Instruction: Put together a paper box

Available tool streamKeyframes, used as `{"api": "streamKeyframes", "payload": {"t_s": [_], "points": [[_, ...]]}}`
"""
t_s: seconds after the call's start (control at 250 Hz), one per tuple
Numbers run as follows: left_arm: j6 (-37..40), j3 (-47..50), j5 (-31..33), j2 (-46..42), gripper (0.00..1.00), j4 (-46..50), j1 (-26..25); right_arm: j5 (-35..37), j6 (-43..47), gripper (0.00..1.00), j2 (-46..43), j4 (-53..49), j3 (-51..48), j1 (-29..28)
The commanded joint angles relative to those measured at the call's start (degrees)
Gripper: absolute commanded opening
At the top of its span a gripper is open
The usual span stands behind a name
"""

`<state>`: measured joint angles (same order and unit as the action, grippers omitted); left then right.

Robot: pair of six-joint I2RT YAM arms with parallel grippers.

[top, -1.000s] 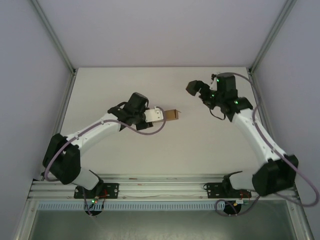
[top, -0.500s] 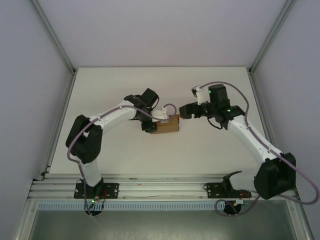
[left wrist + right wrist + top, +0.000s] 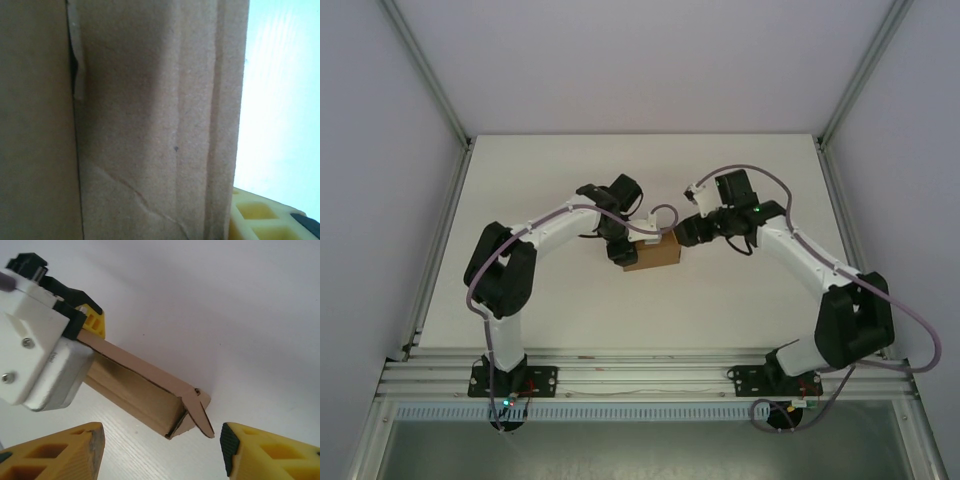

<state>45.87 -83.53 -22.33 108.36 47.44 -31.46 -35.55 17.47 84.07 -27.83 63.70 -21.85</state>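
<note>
The paper box [image 3: 655, 254] lies mid-tabletop [image 3: 570, 310], long axis running left to right between the arms, its left end pinched in the left claw [image 3: 636, 241], its flapped right end just ahead of the right claw [image 3: 162, 440], which is partly spread and empty.

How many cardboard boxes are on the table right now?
1. The paper box lies near the middle of the table. Some tabletop is covered in the overhead view, so another could be hidden.

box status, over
Left gripper holds box by a wall. Right gripper part open, still short of the box's flap end. Nothing in the way.
</note>
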Motion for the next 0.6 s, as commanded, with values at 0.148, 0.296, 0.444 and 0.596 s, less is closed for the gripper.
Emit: {"api": "streamKeyframes", "payload": {"t_s": [0.148,0.296,0.444,0.596], "points": [[-0.85,-0.78,-1.72,0.63,0.51,2.04,0.17,2.23,4.28,0.44,6.34,-4.18,5.94,-0.9],[-1.05,-0.63,-1.43,0.45,0.51,1.26,0.18,2.6,3.45,0.26,6.67,-4.89,6.91,-0.84],[-1.22,-0.66,-1.54,0.37,0.51,0.62,0.26,3.05,3.0,0.1,7.77,-8.18,8.56,-1.51],[-1.75,-0.85,-1.24,0.63,0.51,0.36,0.26,5.93,-1.66,0.02,7.17,-8.68,9.6,-3.05]]}}
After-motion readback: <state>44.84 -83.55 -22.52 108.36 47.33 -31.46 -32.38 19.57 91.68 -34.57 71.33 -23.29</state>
